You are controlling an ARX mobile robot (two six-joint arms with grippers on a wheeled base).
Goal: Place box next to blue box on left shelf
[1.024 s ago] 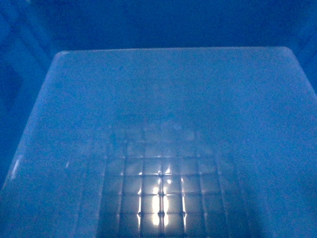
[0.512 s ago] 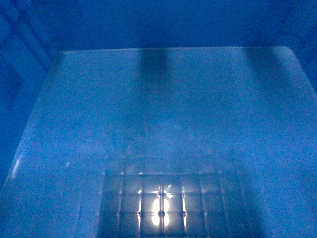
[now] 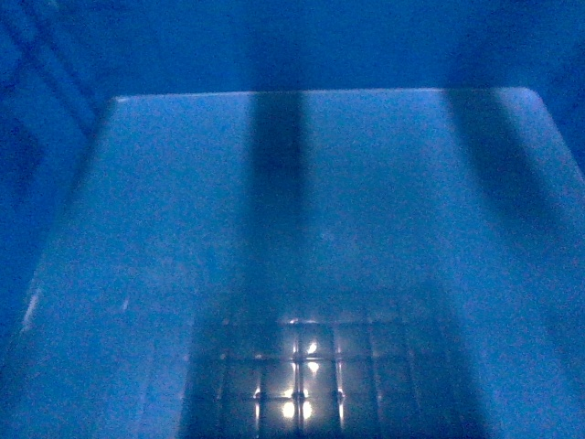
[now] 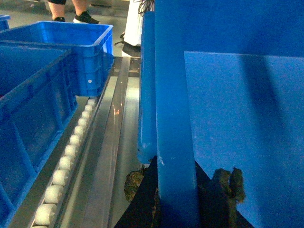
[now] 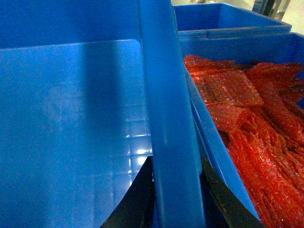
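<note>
Watching both arms carry the box (image 3: 320, 201): left gripper (image 4: 178, 199) and right gripper (image 5: 176, 190) each pinch its rim.

A metal roller track (image 4: 71, 156) with white rollers carries two blue crates (image 4: 71, 52) end to end

i see white rollers (image 4: 61, 164) beside a metal rail (image 4: 105, 156), red bubble wrap (image 5: 247, 114) filling a neighbouring crate (image 5: 216, 142).
</note>
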